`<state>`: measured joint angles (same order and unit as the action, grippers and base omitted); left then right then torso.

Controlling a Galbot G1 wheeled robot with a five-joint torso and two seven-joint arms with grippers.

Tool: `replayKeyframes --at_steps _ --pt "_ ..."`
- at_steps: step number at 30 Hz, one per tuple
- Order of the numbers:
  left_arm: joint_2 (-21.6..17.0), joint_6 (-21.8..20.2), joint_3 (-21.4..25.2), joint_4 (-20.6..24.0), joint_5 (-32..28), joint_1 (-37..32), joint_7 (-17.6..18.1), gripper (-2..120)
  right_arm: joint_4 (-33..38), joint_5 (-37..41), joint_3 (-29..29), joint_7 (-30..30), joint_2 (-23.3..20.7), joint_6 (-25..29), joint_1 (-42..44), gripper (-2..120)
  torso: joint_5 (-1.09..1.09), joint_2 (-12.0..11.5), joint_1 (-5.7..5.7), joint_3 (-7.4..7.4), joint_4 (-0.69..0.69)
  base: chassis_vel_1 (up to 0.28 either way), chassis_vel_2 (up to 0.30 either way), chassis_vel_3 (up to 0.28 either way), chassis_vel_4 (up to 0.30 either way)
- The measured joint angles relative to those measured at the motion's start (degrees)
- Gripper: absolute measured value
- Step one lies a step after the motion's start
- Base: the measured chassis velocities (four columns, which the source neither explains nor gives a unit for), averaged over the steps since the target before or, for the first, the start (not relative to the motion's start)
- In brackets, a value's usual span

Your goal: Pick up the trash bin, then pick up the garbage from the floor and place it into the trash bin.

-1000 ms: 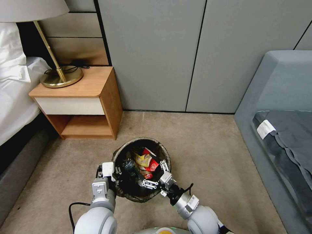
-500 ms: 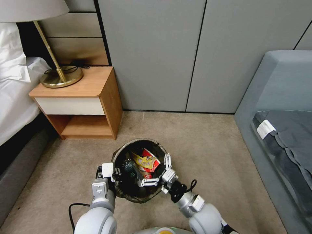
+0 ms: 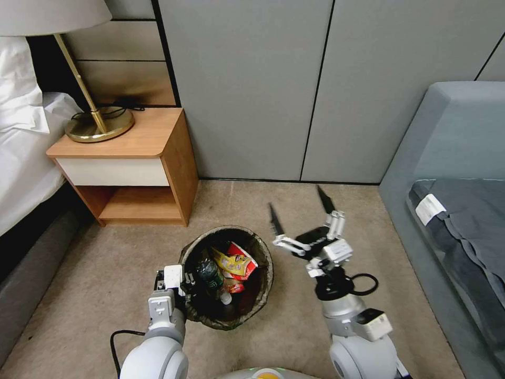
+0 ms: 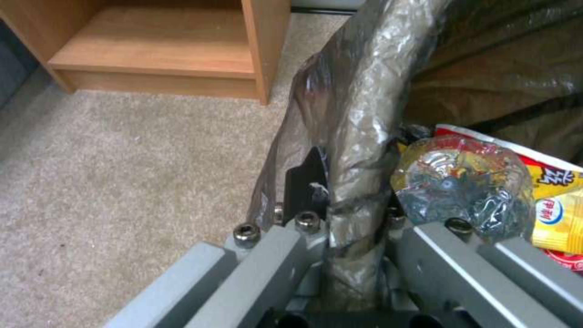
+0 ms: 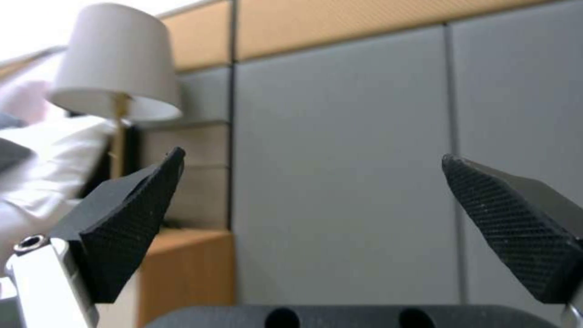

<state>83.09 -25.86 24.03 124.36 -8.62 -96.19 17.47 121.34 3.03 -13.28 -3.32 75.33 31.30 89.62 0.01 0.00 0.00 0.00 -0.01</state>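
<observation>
We see the trash bin [image 3: 227, 277] in front of us above the beige carpet [image 3: 342, 231], near the open front of the wooden nightstand [image 3: 138, 163]; it is round, and a dark, glossy, wrinkled bag [image 4: 358, 105] is folded over its rim; inside lies the garbage [image 3: 231, 268]: a yellow and red snack wrapper [image 3: 235, 261], flat and creased, a small bottle [image 3: 211, 275] of clear crinkled plastic with a green label, and a smaller red piece below them; our left gripper [image 3: 181, 281] is at the rim on the bin's left side, and in the left wrist view its jaws are clamped on the bag-covered rim, one black fingertip [image 4: 307, 175] outside the wall and the other inside; our right gripper [image 3: 301, 212] is raised beside the bin, to its right and apart from it, the jaws wide apart and holding nothing; its black fingertips [image 5: 130, 228] are wedge-shaped with a fine dotted texture; they point toward the grey panelled wall [image 3: 247, 84]; on the nightstand stands a lamp [image 3: 84, 68] with a brass stem, a round brass base and a smooth pale shade; at the left is white bedding [image 3: 26, 147], at the right a grey upholstered sofa [image 3: 452, 137].
</observation>
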Motion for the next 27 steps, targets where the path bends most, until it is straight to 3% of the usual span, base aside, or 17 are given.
replayKeyframes --at_steps 11,27 --pt "-0.1 1.4 0.2 0.6 -1.6 0.2 0.3 0 -4.1 -0.2 -2.2 -4.7 0.7 0.5 -0.9 100 0.00 0.0 0.00 0.00 0.00 0.000 0.000 0.000 0.000" --pt "-0.1 1.2 0.4 1.4 -1.7 -0.1 0.3 0 -5.2 -0.1 -2.3 -4.6 0.7 0.0 -1.8 100 -0.01 0.0 0.00 0.00 0.01 0.053 0.051 0.053 0.051"
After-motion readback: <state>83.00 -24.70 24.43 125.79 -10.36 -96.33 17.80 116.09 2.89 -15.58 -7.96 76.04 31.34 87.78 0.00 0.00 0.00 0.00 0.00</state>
